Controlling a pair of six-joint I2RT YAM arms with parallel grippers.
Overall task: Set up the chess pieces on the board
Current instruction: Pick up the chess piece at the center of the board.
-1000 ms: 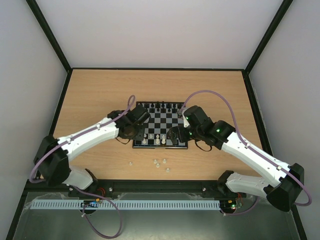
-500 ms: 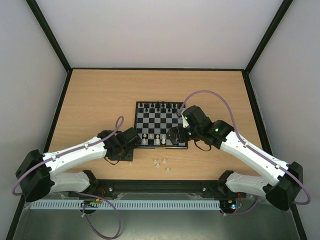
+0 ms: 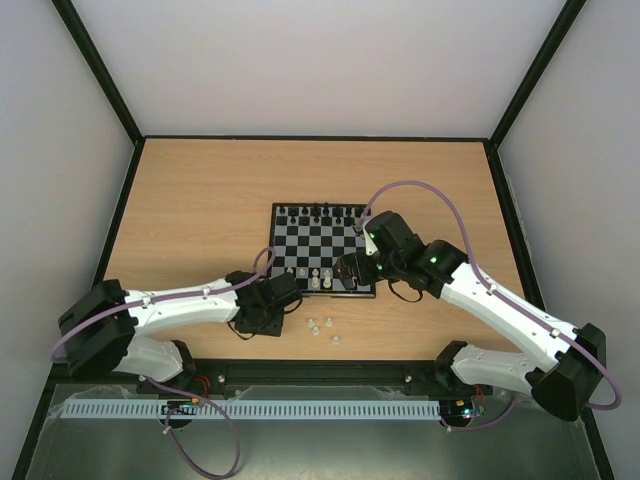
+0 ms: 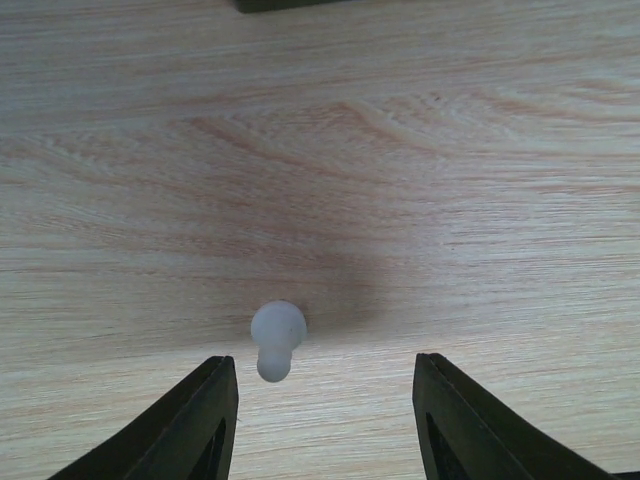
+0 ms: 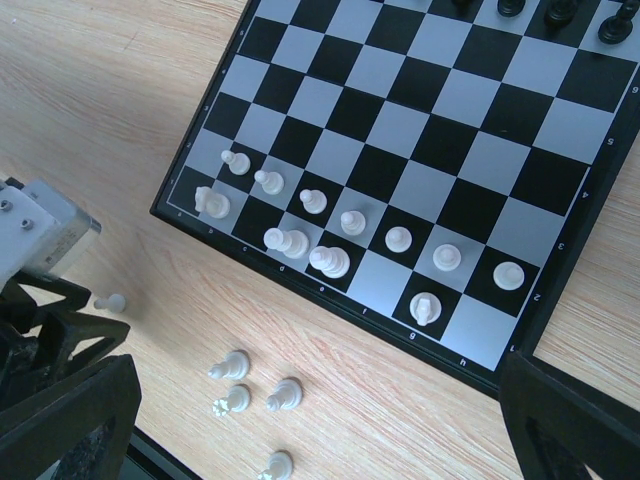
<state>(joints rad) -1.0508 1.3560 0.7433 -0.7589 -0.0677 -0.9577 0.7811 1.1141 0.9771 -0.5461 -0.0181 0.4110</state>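
The board (image 3: 322, 245) lies mid-table, also in the right wrist view (image 5: 420, 130). Black chess pieces (image 3: 318, 212) line its far edge. White chess pieces (image 5: 330, 260) stand on its two near rows. My left gripper (image 4: 325, 362) is open and low over the table in front of the board's near-left corner (image 3: 262, 320). A white pawn (image 4: 277, 335) stands between its fingers, closer to the left finger (image 4: 200, 420), not touched. My right gripper (image 5: 315, 370) is open and empty, held above the board's near-right part (image 3: 350, 268).
Several loose white pieces (image 5: 260, 395) stand on the wood in front of the board, right of the left gripper (image 3: 322, 328). The left gripper's body (image 5: 40, 330) shows at the right wrist view's left edge beside the pawn (image 5: 112, 300).
My left arm has pulled back from the board's near-left corner and come down over the loose pawn on the table. The right arm has barely moved.
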